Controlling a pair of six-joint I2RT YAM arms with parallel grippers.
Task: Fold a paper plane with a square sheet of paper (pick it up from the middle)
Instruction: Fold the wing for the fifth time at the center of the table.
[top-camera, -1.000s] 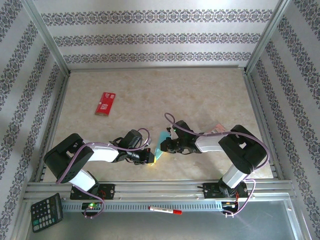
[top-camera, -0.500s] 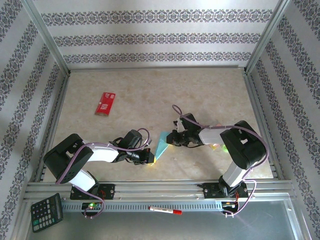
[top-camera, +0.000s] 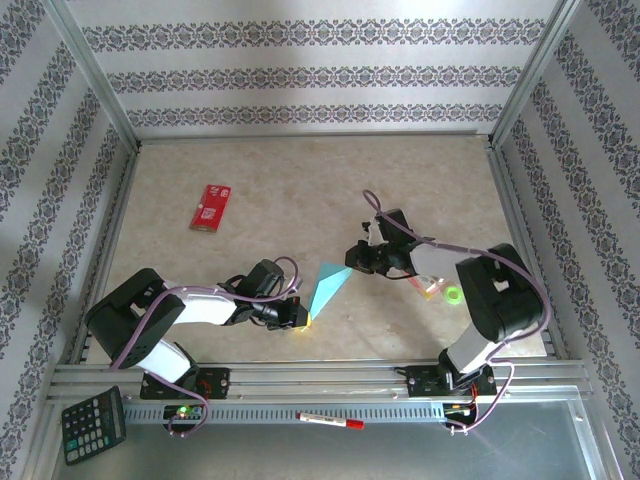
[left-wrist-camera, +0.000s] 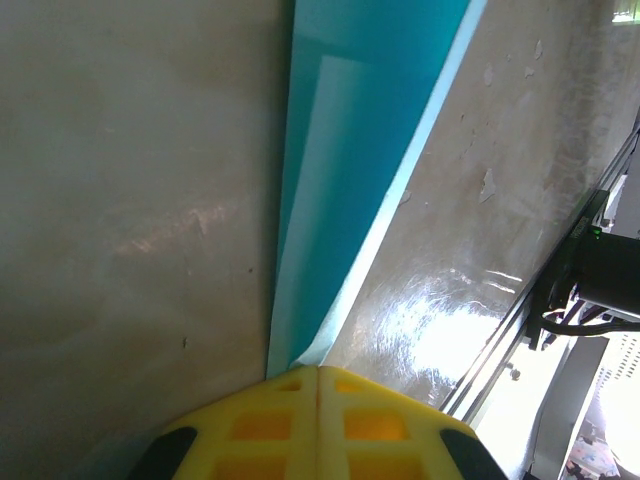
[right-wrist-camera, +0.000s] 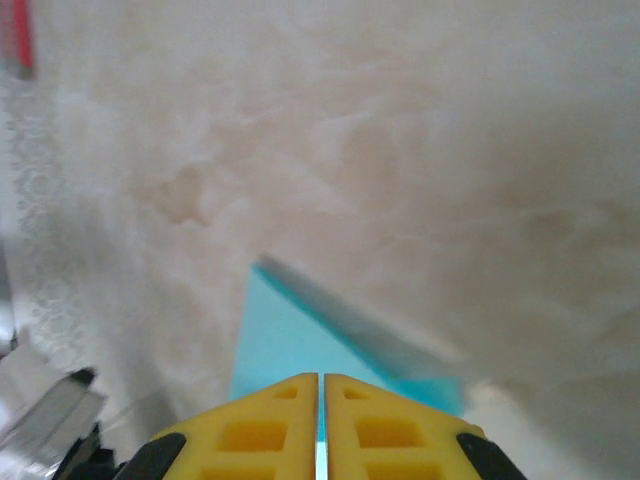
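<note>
Black plastic marked the calculator (top-camera: 92, 425), which lay on the near metal ledge at the far left. Further in, a flat red rectangular packet (top-camera: 211, 206) rested on the glossy, marble-patterned tabletop (top-camera: 420, 180), well apart from both arms.

The left arm lay low and stretched rightward along the near side of the table, its forearm almost level. The left gripper (top-camera: 299, 316) sat at the table surface with its yellow, ribbed fingers (left-wrist-camera: 260, 425) pressed together, pinching the near narrow end of the sheet of paper (top-camera: 326, 288). In the left wrist view that end ran straight into the seam between the closed pads of the gripper (left-wrist-camera: 318, 372).

The paper (left-wrist-camera: 370, 120) was thin, smooth and teal-blue, folded into a long, narrow triangle with crisp straight edges and a paler overlapping layer. It spanned the gap between the two grippers, slanting from near left to far right.

A red-capped marker (top-camera: 330, 420) lay on the near rail, below the paper.

The right arm reached leftward, elbow raised, wrist bent down. The right gripper (top-camera: 354, 262) hovered by the far end, its yellow fingers (right-wrist-camera: 250, 435) closed but empty above the teal paper (right-wrist-camera: 285, 345), a thin sliver of which showed in the slit of the gripper (right-wrist-camera: 321, 385).

Just on the near side of that forearm lay a small pink-and-yellow packet (top-camera: 424, 286) and a small green ring (top-camera: 452, 295).
</note>
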